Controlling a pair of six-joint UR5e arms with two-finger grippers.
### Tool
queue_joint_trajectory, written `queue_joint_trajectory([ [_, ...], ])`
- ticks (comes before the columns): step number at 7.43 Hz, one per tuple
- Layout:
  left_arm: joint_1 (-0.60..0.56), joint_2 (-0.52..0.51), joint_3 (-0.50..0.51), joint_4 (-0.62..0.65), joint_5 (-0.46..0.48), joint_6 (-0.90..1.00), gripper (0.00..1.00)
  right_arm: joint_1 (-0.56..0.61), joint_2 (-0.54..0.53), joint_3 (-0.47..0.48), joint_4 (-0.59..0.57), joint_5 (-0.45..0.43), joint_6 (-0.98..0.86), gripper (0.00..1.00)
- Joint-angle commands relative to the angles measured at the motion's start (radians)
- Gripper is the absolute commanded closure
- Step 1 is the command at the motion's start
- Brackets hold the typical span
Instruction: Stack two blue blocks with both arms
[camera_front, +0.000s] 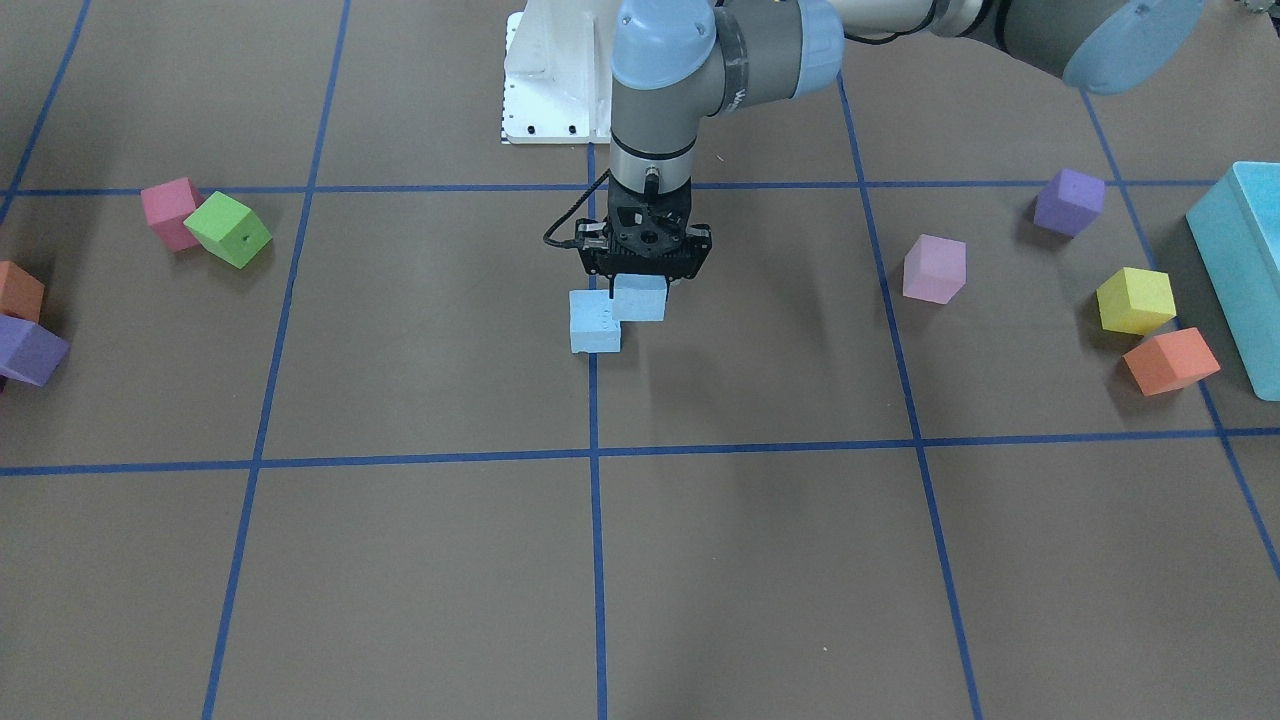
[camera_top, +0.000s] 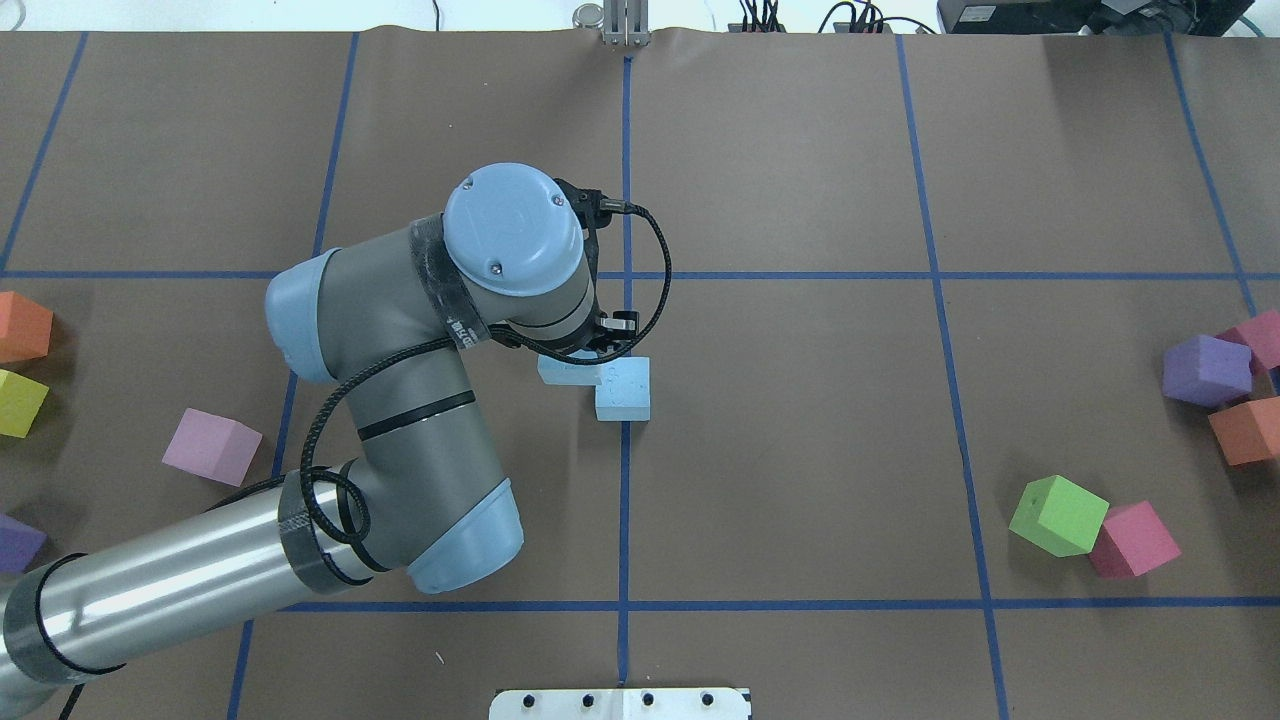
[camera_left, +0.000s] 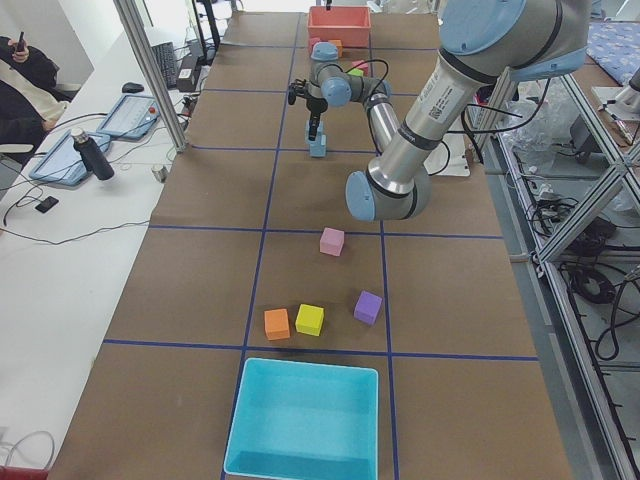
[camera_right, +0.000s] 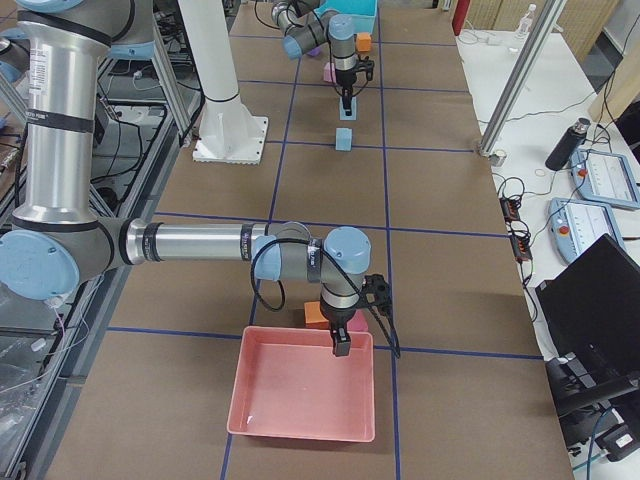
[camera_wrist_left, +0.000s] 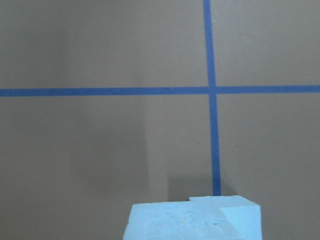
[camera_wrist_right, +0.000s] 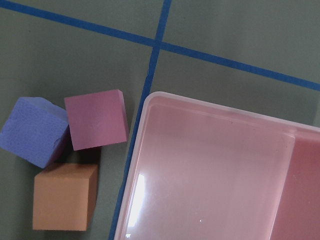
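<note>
My left gripper (camera_front: 645, 272) hangs at mid-table, shut on a light blue block (camera_front: 640, 298) held slightly above the table. Its fingers are mostly hidden by the wrist in the overhead view. The second blue block (camera_front: 595, 322), with small dents on top, lies on the table right beside it, also seen from overhead (camera_top: 623, 388). The left wrist view shows the held block (camera_wrist_left: 190, 222) at its bottom edge. My right gripper (camera_right: 340, 345) hovers over a pink tray (camera_right: 300, 395) at the table's far right end; I cannot tell whether it is open.
Pink (camera_front: 170, 212), green (camera_front: 228, 230), orange (camera_front: 18, 290) and purple (camera_front: 30, 350) cubes lie on my right side. Lilac (camera_front: 935, 268), purple (camera_front: 1068, 200), yellow (camera_front: 1135, 300) and orange (camera_front: 1170, 360) cubes and a turquoise box (camera_front: 1240, 270) lie on my left.
</note>
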Motion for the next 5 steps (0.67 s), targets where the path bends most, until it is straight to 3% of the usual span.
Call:
queue_joint_trajectory([
  [1, 0.010, -0.077, 0.087, -0.001, 0.001, 0.005, 1.00, 0.000, 0.000, 0.000, 0.000, 0.001, -0.001, 0.00],
  [5, 0.037, -0.086, 0.124, -0.003, -0.002, -0.005, 1.00, 0.000, 0.000, -0.005, 0.000, 0.010, -0.001, 0.00],
])
